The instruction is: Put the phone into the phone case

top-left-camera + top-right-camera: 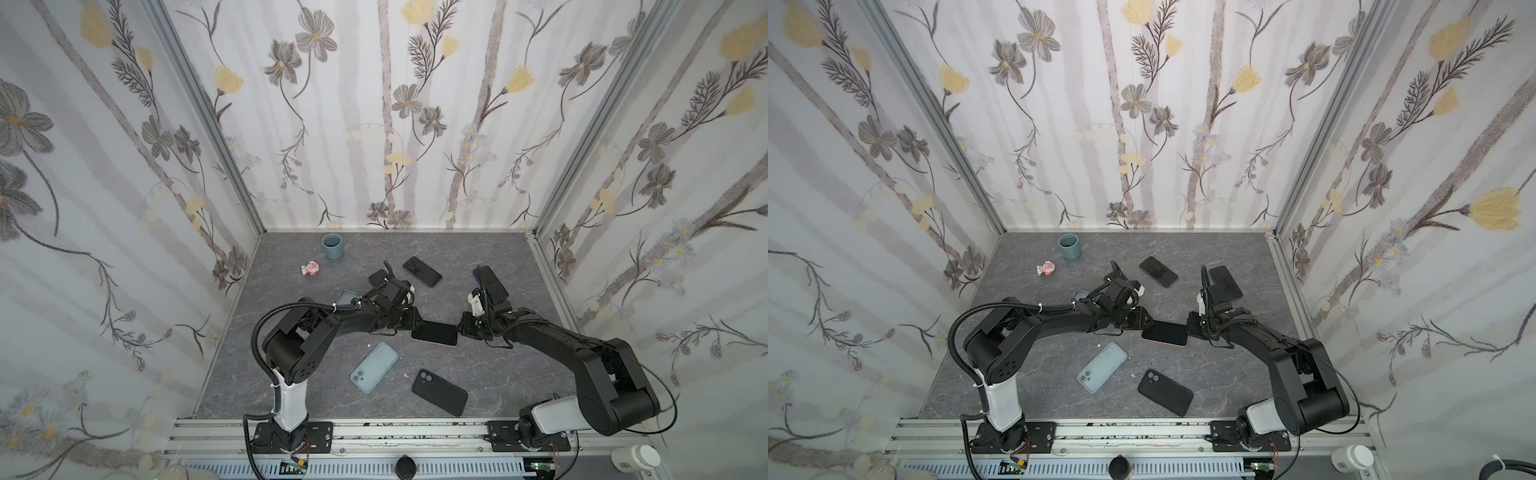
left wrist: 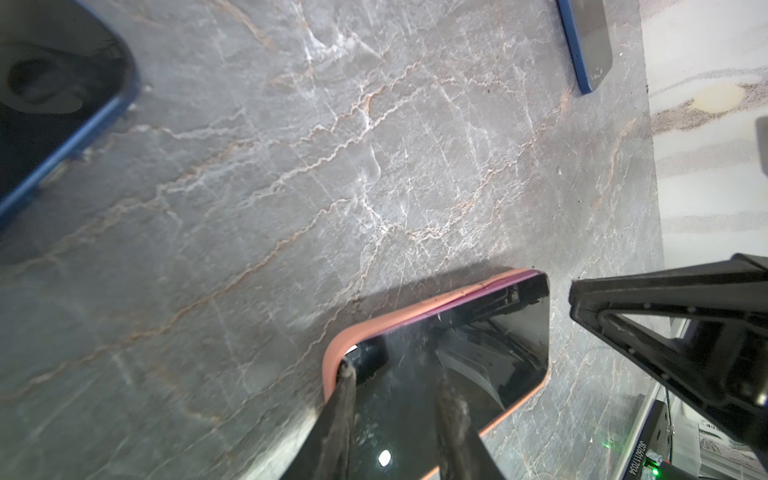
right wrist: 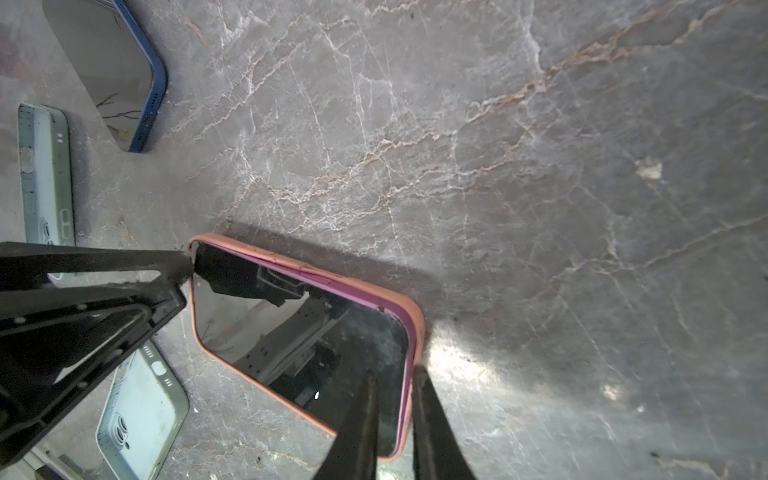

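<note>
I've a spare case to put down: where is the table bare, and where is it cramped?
Bare: the back strip from the cup to the right wall; the front right, between the black case and the right arm. Crowded: mid-table, around the phone in its orange case.

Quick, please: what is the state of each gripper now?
Left gripper: open, tips pressing on the phone, holding nothing.
Right gripper: shut on the phone case rim.

Grey marble-veined tabletop [image 1: 498, 374]. Back left: teal cup [image 1: 332, 245], upright, with a small pink-and-white object [image 1: 311, 268] near it. Back centre: dark-screened handset [image 1: 422, 271], face up. Centre: phone [image 1: 435, 333] lying in a salmon case [image 3: 419, 332]. Front: pale blue case [image 1: 375, 367] and black case [image 1: 439, 392], both flat and apart.
</note>
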Available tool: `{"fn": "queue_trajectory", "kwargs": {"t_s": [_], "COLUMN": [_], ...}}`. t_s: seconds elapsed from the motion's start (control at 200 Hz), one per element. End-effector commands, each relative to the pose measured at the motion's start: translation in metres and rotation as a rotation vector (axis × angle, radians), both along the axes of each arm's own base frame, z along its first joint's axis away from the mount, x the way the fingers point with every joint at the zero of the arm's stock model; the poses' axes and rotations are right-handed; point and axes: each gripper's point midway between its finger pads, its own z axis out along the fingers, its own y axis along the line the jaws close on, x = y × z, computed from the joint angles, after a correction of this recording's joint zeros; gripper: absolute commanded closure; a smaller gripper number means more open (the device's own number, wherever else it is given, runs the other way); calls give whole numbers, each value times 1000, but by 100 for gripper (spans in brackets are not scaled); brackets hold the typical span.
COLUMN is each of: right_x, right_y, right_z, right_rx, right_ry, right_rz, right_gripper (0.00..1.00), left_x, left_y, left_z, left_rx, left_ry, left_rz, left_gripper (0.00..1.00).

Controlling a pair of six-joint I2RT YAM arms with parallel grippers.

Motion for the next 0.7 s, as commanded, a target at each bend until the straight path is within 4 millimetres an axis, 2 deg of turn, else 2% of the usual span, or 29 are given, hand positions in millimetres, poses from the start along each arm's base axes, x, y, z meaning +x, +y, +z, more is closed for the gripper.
{"fn": "queue_trajectory", "kwargs": {"t_s": [0.0,0.25,0.694], "right_x": [5,8,2], "right_y": [1,-2,-5], "right_z": [0,-8,-21], "right_rx": [-3,-32,-63], "right_ry": [-9,4,46], "right_rz": [6,6,12], "right_gripper": [84,86,90], "left_x": [6,9,1], "left_y": [2,4,8], "left_z": [9,3,-9], "left_rx": [-4,18,29], "left_ry": [-44,-45,-13], "left_rz": [19,19,13], "left_gripper": [66,65,66]}}
